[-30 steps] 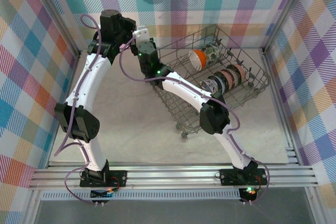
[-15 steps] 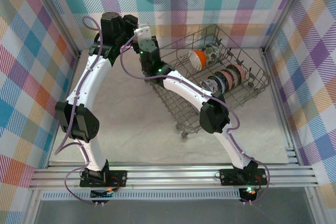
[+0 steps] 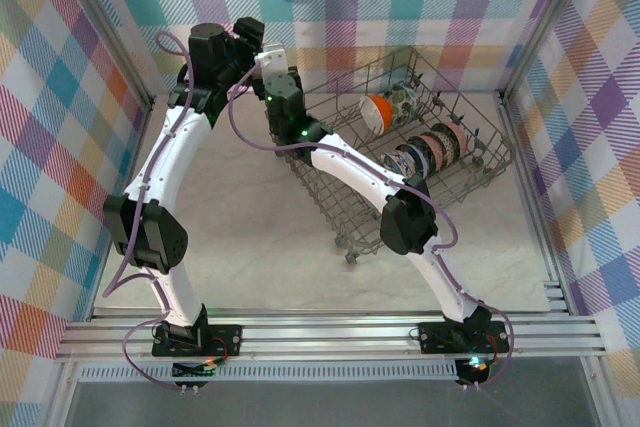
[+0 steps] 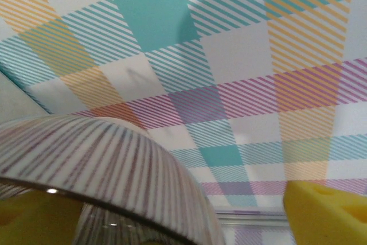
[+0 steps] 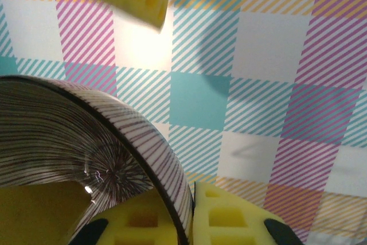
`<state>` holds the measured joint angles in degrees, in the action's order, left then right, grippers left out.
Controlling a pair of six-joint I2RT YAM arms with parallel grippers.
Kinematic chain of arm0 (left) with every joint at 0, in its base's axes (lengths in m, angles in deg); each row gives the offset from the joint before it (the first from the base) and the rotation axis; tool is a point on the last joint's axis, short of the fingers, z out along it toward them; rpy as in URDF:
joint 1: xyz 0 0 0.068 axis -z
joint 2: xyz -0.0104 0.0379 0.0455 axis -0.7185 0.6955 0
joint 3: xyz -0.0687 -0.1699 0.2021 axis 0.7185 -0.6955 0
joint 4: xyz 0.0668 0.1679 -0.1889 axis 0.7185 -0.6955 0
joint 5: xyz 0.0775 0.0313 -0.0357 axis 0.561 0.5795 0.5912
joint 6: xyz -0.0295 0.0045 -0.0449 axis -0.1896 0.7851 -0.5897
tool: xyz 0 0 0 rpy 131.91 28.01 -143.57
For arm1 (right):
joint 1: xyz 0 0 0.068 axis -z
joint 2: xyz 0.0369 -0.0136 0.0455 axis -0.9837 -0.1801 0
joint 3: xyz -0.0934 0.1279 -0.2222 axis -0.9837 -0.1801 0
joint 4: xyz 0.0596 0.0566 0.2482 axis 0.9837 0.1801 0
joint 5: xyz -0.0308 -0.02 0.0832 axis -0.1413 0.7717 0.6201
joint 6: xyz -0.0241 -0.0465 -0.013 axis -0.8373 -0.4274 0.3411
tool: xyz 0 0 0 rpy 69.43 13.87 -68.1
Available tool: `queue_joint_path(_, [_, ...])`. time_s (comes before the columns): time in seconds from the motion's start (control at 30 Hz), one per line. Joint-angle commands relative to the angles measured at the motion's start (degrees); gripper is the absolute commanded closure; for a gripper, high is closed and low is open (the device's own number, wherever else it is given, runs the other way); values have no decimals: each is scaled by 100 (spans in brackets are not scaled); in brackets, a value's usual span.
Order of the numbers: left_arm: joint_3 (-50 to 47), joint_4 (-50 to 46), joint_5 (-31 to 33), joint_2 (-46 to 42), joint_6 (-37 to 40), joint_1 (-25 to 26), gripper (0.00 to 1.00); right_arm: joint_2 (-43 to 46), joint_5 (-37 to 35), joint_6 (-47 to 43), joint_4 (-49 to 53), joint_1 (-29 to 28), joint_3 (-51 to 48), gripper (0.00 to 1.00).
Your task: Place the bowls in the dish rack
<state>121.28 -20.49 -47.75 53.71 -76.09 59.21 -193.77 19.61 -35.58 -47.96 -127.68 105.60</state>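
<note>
hovering off the far-left corner of the dish rack [image 3: 470, 162], clamped striped bowl [image 5: 86, 142] by the rim in right gripper [image 5: 189, 213]; held left gripper [image 3: 260, 47] wide and clear, probably so one arm could rack it

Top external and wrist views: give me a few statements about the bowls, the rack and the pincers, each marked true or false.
1. The right pincer grips the striped bowl by its rim. True.
2. The left pincer is clamped shut on that bowl. False: its jaws stand open, with one pad clear of the bowl's side.
3. An orange bowl stands on edge in the dish rack. True.
4. The dish rack holds no other bowls. False: a row of patterned bowls stands beside the orange one.
</note>
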Motion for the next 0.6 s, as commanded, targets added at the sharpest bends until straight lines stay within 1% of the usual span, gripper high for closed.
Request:
queue_joint_path(0.0, [0,500,-457,-286,136,-30,6,142,-242,-6,51,177,184,99])
queue_joint_path(0.13, [2,609,-586,-318,167,-105,5,318,-341,91,-11,233,-92,100])
queue_joint_path(0.33, [-70,605,-599,-326,242,-209,5,760,-329,173,-350,279,-715,100])
queue_joint_path(0.47, [-177,735,-667,-388,312,-374,5,1072,-384,37,-531,320,-1108,100])
queue_joint_path(0.57, [-412,885,-679,-520,329,-531,4,1327,-459,165,-437,422,-1411,100])
